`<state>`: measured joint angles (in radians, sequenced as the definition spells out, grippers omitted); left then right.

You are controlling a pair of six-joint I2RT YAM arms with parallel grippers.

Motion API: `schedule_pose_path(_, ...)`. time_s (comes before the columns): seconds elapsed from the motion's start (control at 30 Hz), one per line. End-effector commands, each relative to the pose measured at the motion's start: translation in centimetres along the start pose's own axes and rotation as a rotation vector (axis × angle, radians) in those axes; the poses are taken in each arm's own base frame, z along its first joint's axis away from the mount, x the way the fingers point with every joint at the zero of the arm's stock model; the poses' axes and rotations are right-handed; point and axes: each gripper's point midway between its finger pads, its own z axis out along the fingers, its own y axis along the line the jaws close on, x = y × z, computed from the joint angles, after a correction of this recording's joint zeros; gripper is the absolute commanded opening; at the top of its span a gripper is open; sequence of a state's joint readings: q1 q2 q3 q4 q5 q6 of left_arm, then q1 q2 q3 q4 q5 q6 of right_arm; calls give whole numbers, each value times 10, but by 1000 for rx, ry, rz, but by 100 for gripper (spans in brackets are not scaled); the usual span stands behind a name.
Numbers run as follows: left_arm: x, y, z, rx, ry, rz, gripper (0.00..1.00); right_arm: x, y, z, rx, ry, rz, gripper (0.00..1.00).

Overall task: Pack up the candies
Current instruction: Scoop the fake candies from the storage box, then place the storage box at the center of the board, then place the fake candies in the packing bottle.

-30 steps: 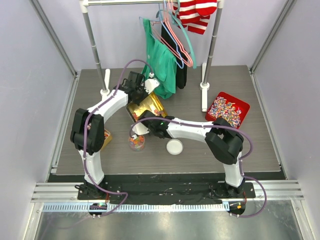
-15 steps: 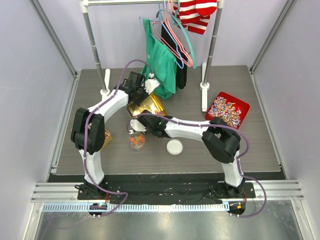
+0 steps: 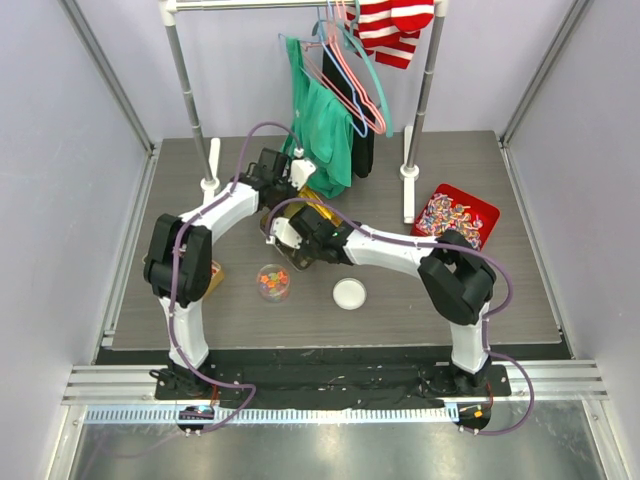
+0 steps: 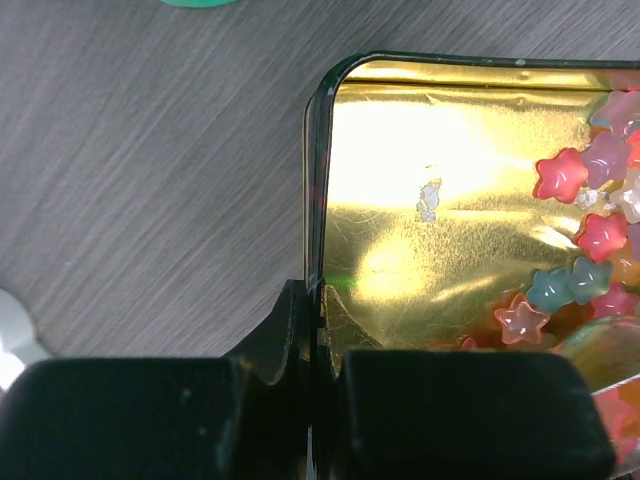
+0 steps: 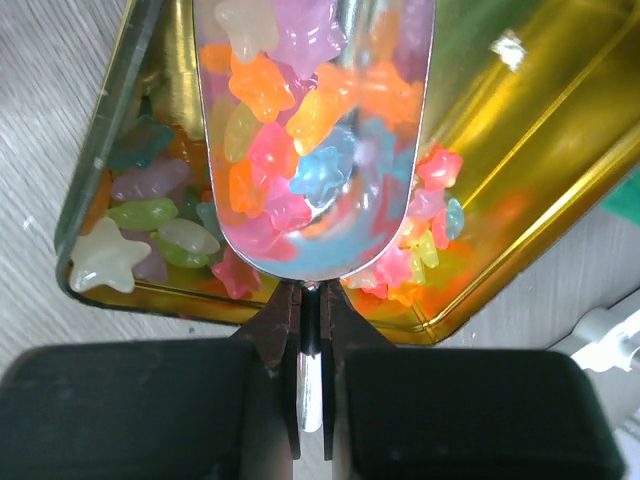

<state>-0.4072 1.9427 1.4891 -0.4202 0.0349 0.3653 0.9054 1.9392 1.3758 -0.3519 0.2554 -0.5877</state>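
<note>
FRONT OF TABLE: a clear jar [image 3: 259,280] holding a few of the candies [image 3: 272,287] stands lower centre, apart from a white lid [image 3: 349,293]. Behind them, mid-frame, the right gripper [image 5: 310,300] is clamped on the handle of a metal scoop [image 5: 320,150] heaped with star-shaped pieces over the gold tin [image 4: 420,230]. The left gripper [image 4: 312,300] pinches the tin's rim. A red tray [image 3: 487,212] sits at right, and a clothes rack [image 3: 188,90] stands at top.
</note>
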Motion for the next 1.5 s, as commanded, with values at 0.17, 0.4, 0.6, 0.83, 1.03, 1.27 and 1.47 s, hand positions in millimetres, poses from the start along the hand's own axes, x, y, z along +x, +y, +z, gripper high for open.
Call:
schedule_pose_path(0.17, -5, 31, 10, -29, -75, -170, 0, -8, -35, -47, 95, -81, 43, 1)
schedule_pose_path(0.4, 11, 51, 20, -76, -42, -240, 0, 2, -51, -69, 146, -20, -52, 1)
schedule_pose_path(0.6, 24, 66, 24, -88, -8, -326, 0, -1, -52, -91, 164, 3, -155, 1)
schedule_pose_path(0.83, 41, 67, 27, -32, 20, -430, 0, -14, -10, -104, 180, 25, -330, 1)
schedule_pose_path(1.03, 49, 71, 24, -28, 29, -462, 0, -22, 4, -106, 205, 52, -423, 1)
schedule_pose_path(1.27, 52, 71, 18, -26, 36, -477, 0, -28, 17, -108, 237, 95, -558, 1)
schedule_pose_path(1.47, 62, 70, 17, -39, 55, -482, 0, -28, 26, -106, 244, 119, -625, 1)
